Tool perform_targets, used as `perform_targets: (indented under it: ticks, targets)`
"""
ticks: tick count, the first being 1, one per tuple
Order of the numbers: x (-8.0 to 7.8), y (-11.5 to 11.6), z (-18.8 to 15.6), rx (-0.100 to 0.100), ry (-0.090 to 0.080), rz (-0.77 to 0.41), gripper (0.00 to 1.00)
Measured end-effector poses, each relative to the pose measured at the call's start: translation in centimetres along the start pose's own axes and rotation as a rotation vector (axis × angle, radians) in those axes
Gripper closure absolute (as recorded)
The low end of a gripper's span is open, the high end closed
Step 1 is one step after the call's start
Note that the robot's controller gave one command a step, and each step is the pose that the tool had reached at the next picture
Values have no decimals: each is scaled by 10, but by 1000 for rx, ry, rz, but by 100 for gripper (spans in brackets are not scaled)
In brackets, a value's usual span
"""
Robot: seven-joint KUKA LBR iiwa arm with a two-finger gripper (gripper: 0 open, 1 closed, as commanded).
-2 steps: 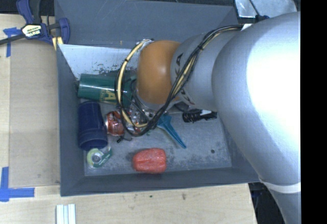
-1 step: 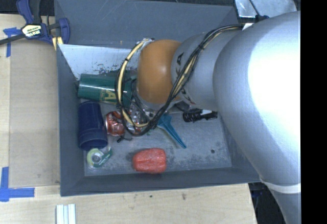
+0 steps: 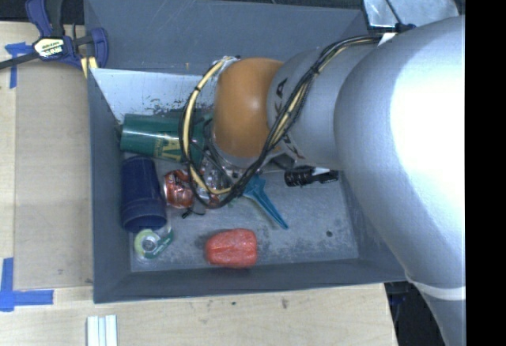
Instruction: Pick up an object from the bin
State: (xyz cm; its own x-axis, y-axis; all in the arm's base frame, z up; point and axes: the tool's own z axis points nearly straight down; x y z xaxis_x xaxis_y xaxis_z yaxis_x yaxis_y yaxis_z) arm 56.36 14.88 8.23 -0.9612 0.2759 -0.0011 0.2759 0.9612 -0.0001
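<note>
At the bin's left-centre, a small shiny red-brown crumpled object (image 3: 177,189) lies just beside the gripper (image 3: 207,181). The gripper sits low, likely for a grasp, and its state cannot be told. A green metal can (image 3: 150,139) and a dark blue plastic cup (image 3: 141,194) crowd close.

One camera watches me, set above my grey bin (image 3: 237,28) and a little off to one side, facing down into it from near enough that the bin spans most of its frame, while my arm (image 3: 395,139) reaches in across the right of that view.
</note>
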Motion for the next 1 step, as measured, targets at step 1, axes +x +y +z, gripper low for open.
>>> perform_targets:
  ticks: [1]
  targets:
    - [1, -1, -13, 3, 5, 0, 100]
